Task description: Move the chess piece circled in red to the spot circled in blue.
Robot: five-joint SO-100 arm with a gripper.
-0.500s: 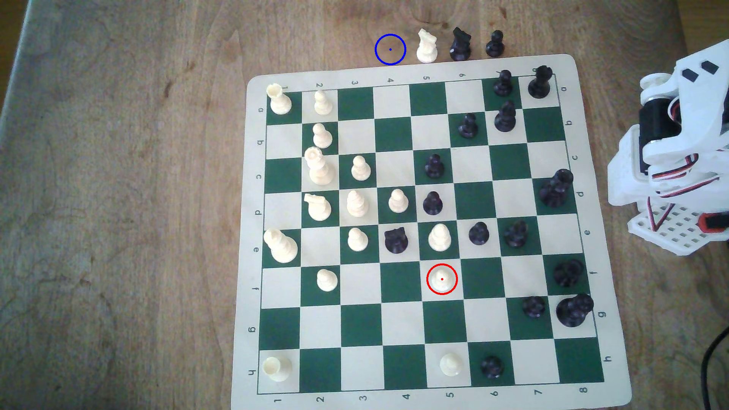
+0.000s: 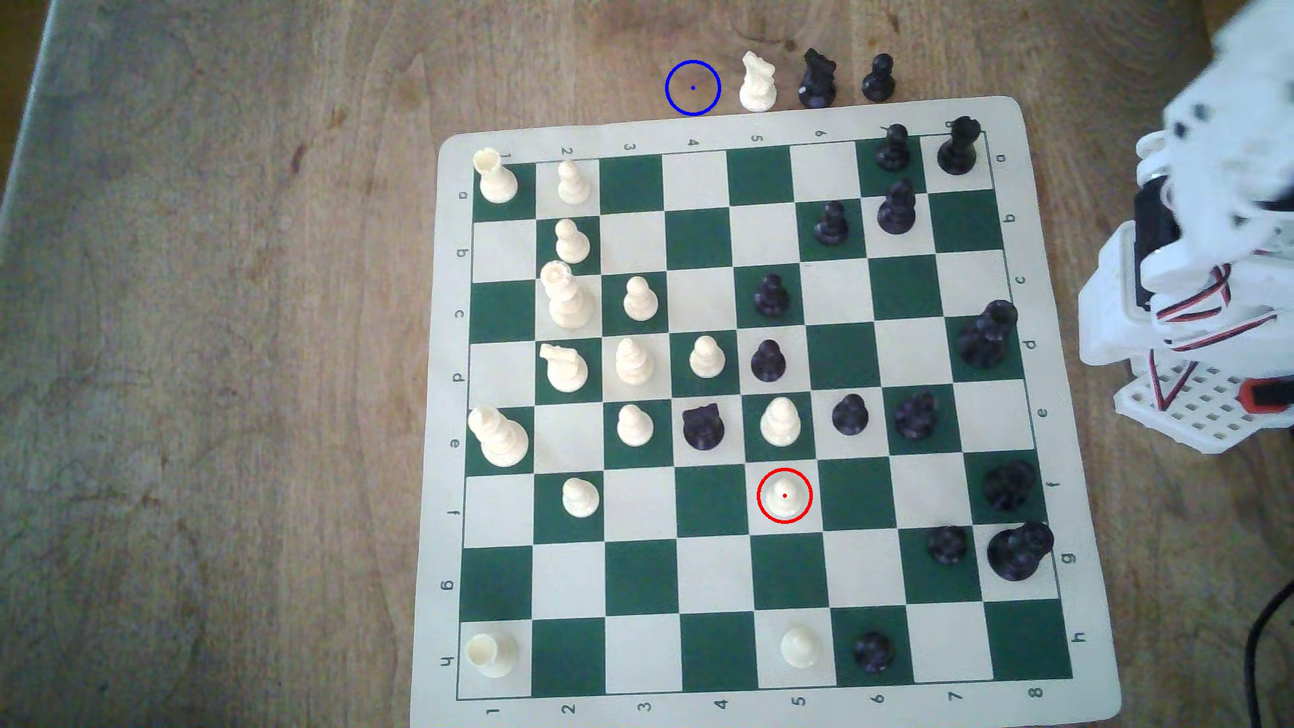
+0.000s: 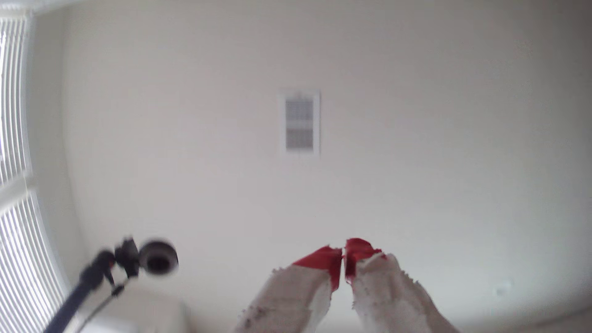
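the wooden table [image 2: 210, 350] carries the chess mat [image 2: 1078, 630] across the centre and right of the exterior view; the white arm [image 2: 1204, 294] sits folded at the right edge of that frame, well apart from every piece; its upper part is blurred.

risks, judged from this layout: the pawn circled in red [image 2: 784, 495] stands on a light square in the lower centre of the board; a taller cream piece [image 2: 779, 422] stands on the square just above it in the frame, with a black knight [image 2: 702, 425] and a black pawn [image 2: 849, 414] on the diagonals; a descent that drifts upward in the frame could topple one of them; identical cream pawns invite a wrong pick; the ball head and small collar give little purchase, so an off-centre pinch could let it slip or tip.

the blue-circled spot [image 2: 692, 87] lies on bare wood off the board's top edge, just beside a cream knight [image 2: 757, 82]; a wide release could knock that knight.

the claw [image 3: 343, 262], seen in the wrist view against a pale ceiling with a vent [image 3: 300, 123], shows red-taped fingertips [image 3: 323, 259] all but meeting, a thin slit between them; it holds nothing and touches nothing; it must open before any grasp.
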